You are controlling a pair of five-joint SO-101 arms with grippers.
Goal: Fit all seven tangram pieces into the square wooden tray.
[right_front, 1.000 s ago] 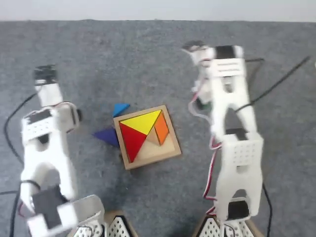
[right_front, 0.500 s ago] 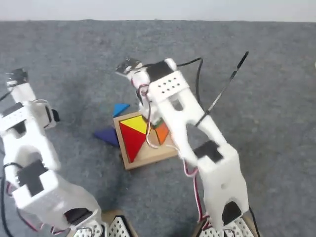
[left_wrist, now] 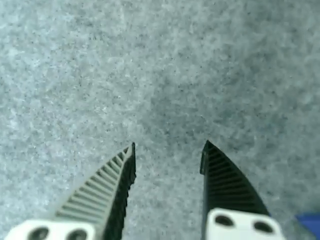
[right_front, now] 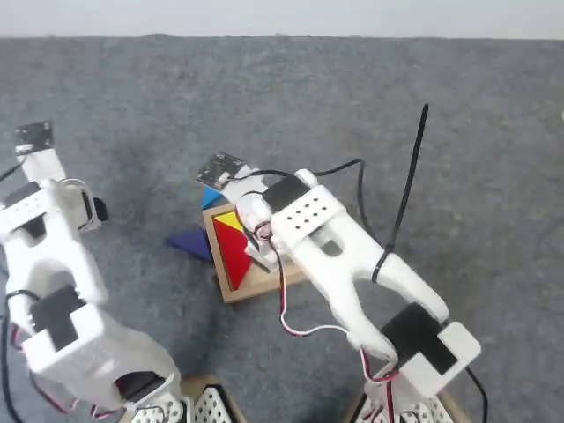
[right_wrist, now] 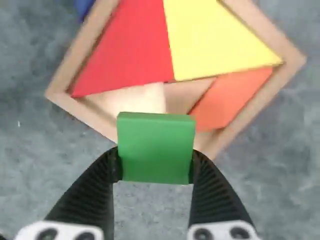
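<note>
Placement time for the green square (right_wrist: pixel 155 146)! The right claw (right_wrist: pixel 155 161) pinches it flat between both fingers, 1 pad on each opposite edge. The piece hangs over a corner of the wooden tray (right_wrist: pixel 287 62), just short of the bare wood pocket (right_wrist: pixel 145 97).

3 pieces are seated: the red triangle (right_wrist: pixel 132 55), the yellow triangle (right_wrist: pixel 210 40) and the orange parallelogram (right_wrist: pixel 227 97). The open pocket sits between the red and the orange, so by my read the next move carries the square a touch further over the tray. Then it likely needs a twist to line its edges with that gap before lowering and releasing.

From the high view, a dark blue piece (right_front: pixel 189 241) waits on the tabletop at the tray's 9 o'clock, and a light blue piece (right_front: pixel 210 197) at 11 o'clock, both outside the rim.

The left claw (left_wrist: pixel 167 150) is spread and empty over bare grey tabletop, well apart at 9 o'clock.
</note>
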